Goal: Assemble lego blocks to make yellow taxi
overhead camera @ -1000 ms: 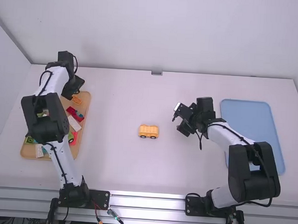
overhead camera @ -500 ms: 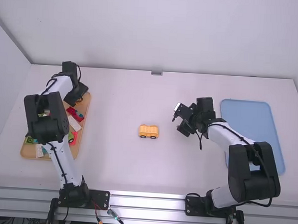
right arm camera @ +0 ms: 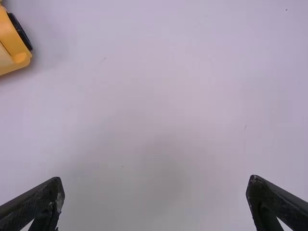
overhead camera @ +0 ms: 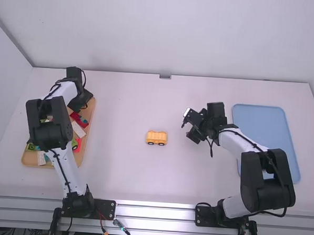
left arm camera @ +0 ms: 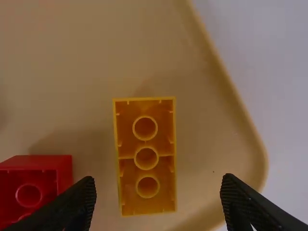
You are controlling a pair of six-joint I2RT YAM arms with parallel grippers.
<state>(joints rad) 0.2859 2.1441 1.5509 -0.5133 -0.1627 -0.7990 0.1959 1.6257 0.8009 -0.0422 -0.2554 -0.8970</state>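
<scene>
1. Left tool (overhead camera: 78,109), fingers spread apart above the far end of the tan tray (overhead camera: 92,113); arm stretched along the counter's (overhead camera: 127,174) left side, wrist tipped down.
2. Right tool (overhead camera: 189,127), fingers apart over the counter, between the yellow wheeled piece and the blue tray (overhead camera: 275,123); arm bent at the elbow, forearm slanting inward from the right.
3. Yellow block (left arm camera: 166,187), hollow side up, in the tan tray near a rounded corner; red block (left arm camera: 64,173) near it, apart.
4. Yellow wheeled piece (overhead camera: 157,136), around mid-counter.
</scene>
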